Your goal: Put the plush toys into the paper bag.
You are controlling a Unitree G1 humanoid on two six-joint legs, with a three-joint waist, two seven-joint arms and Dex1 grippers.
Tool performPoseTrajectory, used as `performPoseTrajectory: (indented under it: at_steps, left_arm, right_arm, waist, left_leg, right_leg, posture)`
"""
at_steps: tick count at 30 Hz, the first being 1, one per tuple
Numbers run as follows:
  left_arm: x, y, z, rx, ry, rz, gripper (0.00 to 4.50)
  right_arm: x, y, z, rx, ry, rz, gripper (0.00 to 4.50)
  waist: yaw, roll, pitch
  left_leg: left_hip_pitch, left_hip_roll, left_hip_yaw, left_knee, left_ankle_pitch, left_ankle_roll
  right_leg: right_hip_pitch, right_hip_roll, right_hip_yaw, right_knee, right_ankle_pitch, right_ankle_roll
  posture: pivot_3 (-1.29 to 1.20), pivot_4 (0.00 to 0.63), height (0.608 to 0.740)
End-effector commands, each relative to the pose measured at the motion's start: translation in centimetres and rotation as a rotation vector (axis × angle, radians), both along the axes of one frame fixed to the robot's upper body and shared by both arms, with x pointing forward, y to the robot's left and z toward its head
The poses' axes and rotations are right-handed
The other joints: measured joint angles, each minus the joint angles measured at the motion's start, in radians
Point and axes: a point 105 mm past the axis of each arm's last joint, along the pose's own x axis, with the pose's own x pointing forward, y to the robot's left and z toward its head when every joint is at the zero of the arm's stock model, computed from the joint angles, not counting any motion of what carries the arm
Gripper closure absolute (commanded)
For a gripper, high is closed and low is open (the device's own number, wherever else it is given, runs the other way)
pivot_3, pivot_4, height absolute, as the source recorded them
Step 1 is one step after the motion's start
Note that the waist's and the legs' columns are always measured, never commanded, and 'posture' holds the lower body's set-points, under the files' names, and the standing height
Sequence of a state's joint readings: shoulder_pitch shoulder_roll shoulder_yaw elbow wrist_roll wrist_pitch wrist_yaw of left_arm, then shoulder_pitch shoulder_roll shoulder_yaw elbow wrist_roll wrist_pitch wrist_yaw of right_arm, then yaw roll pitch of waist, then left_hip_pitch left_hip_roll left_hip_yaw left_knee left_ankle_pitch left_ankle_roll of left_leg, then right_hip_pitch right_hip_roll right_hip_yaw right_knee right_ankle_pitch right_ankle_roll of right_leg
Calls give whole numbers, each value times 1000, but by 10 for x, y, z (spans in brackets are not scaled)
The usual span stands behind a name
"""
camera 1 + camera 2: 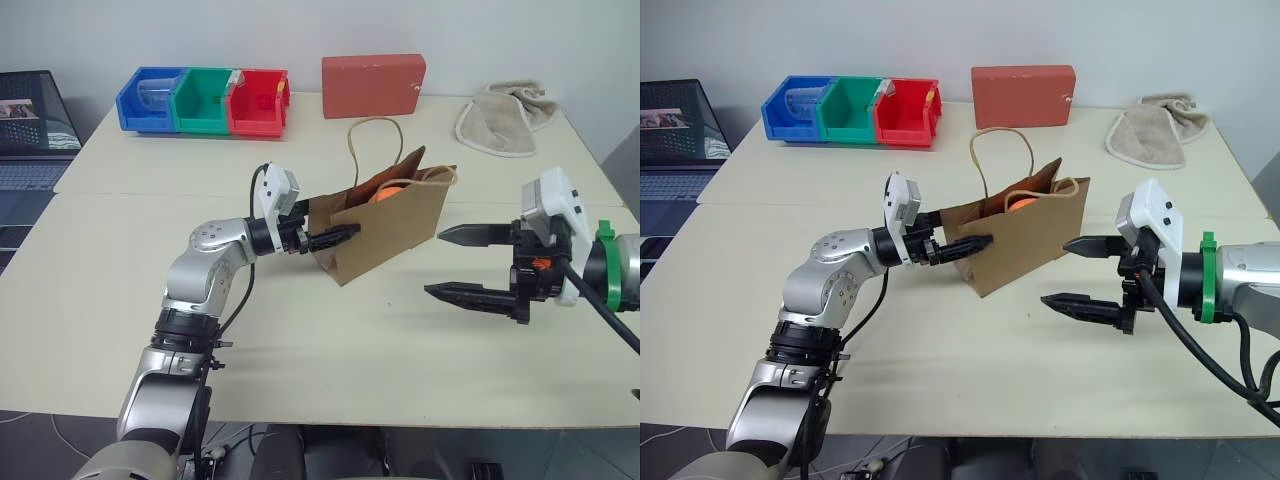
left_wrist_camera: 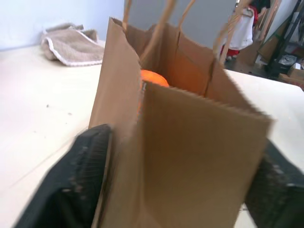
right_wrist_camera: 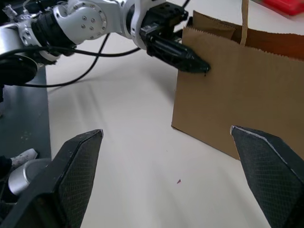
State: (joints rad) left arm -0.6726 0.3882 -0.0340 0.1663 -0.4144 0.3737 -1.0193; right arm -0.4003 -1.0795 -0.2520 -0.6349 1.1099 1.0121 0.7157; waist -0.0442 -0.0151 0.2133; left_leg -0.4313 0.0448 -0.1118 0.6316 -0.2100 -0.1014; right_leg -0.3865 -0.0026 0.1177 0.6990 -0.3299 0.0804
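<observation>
The orange toy (image 2: 153, 77) is seen inside the bag (image 1: 385, 235), straddled by the left pincer (image 1: 338, 235), grip uncertain; the right pincer (image 1: 462, 264) is spread, empty; the white toy's whereabouts cannot be told.

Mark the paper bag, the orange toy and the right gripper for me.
paper bag (image 1: 390, 235): left eye view, on its broad front panel.
orange toy (image 2: 153, 78): left wrist view, on the top of it inside the bag.
right gripper (image 1: 468, 265): left eye view, midway between its two open fingertips.

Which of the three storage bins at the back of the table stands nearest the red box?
The red bin, at the row's right end; the green bin and blue bin sit farther from the red box.
</observation>
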Motion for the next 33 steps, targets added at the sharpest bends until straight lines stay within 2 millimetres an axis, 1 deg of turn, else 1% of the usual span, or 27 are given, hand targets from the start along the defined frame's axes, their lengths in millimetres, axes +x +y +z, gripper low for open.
performPoseTrajectory:
  at_steps: [1,8,11,14,17,19,22,24,27,29,33]
  left_arm:
    - [-3,-3,9,6,-68,-9,2274]
    - [5,3,6,25,-80,8,4472]
    - [5,7,12,14,-64,-46,4472]
    - [-1,5,21,12,-44,-162,4472]
    - [-8,-2,25,30,-16,-287,4472]
    - [-11,-6,22,67,-15,-341,4472]
    - [-8,-19,19,102,-29,-412,4472]
    - [-7,-25,13,134,-42,-447,4472]
    - [2,-31,9,148,-75,-433,4472]
    - [6,-32,9,146,-90,-422,4472]
    - [11,-30,9,156,-92,-409,4472]
  right_arm:
    - [-3,2,9,-6,-107,8,0]
    - [1,2,10,0,-257,-30,0]
    - [-4,-9,12,-23,-268,-54,0]
    - [-14,-24,18,-39,-243,-102,0]
    - [-23,-42,24,-67,-241,-170,0]
    - [-29,-49,24,-81,-239,-204,0]
    - [-35,-62,23,-109,-237,-281,0]
    - [-37,-64,21,-111,-241,-303,0]
    - [-38,-58,15,-105,-230,-294,0]
    - [-38,-55,12,-106,-224,-291,0]
    - [-37,-54,11,-104,-218,-290,0]
  waist:
    - [1,0,0]
    - [3,0,0]
    - [6,0,0]
    - [11,0,0]
    - [16,0,0]
    - [16,-1,-1]
    - [16,0,-1]
    - [15,-1,-1]
    - [11,-1,-1]
    - [9,-1,-1]
    - [8,-1,-1]
  left_leg:
    - [0,0,0,0,0,0]
    - [0,0,0,0,0,0]
    - [0,0,0,0,0,0]
    - [0,-1,0,0,0,0]
    - [1,-1,-1,0,0,0]
    - [1,-1,-1,0,0,0]
    - [2,-1,-1,1,0,0]
    - [3,-1,-2,1,1,1]
    - [8,-1,-1,0,1,1]
    - [12,-1,0,0,0,1]
    - [14,-1,0,0,1,1]
  right_leg:
    - [0,0,0,0,0,0]
    - [0,0,0,0,0,0]
    - [1,0,-1,1,0,0]
    - [1,0,0,1,0,0]
    - [1,0,-1,1,0,0]
    - [2,0,-2,0,0,0]
    - [3,0,-2,0,0,0]
    - [5,0,-2,0,0,0]
    - [10,0,-1,-1,0,0]
    - [13,0,0,-1,0,0]
    - [15,0,1,-1,0,0]
  posture:
    - [0,150,740]
    - [0,150,740]
    - [0,150,740]
    - [0,150,740]
    - [0,150,740]
    - [0,150,740]
    - [0,150,740]
    - [0,150,740]
    - [0,150,740]
    - [0,150,740]
    - [0,150,740]
